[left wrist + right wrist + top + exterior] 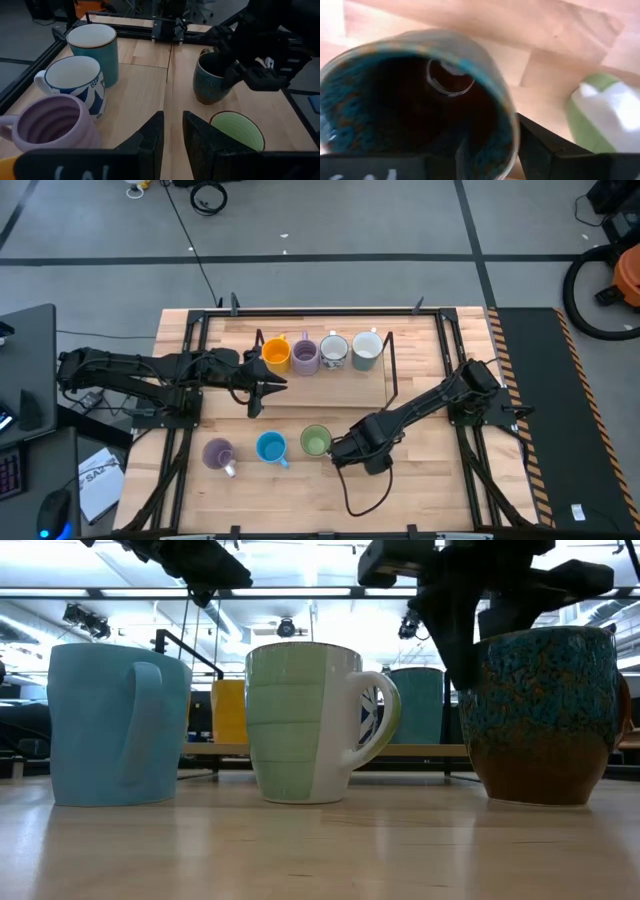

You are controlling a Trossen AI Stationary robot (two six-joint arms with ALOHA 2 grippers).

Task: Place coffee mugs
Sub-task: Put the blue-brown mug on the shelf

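Note:
Under my right gripper (352,448) a dark speckled teal-brown mug (545,715) stands on the table at the right end of the near row. Beside it are the light green mug (316,441), the bright blue mug (271,447) and the lavender mug (218,453). The orange (277,355), purple (305,356), white patterned (333,351) and pale teal (366,350) mugs stand in a far row. My left gripper (262,392) hovers just near of the orange mug. It is open by a narrow gap (172,122) and holds nothing. My right gripper comes down from above onto the dark mug's rim wall (509,137) on the side facing the green mug. One finger is inside the mug and one finger (542,147) outside. The mug stands upright with its base on the table (540,798).
A black wire frame (390,370) borders the far row of mugs on a raised board. Black rails run along the table's left, right and far edges. Bare wood lies between the two rows and near of the near row. A cable (365,500) loops under the right arm.

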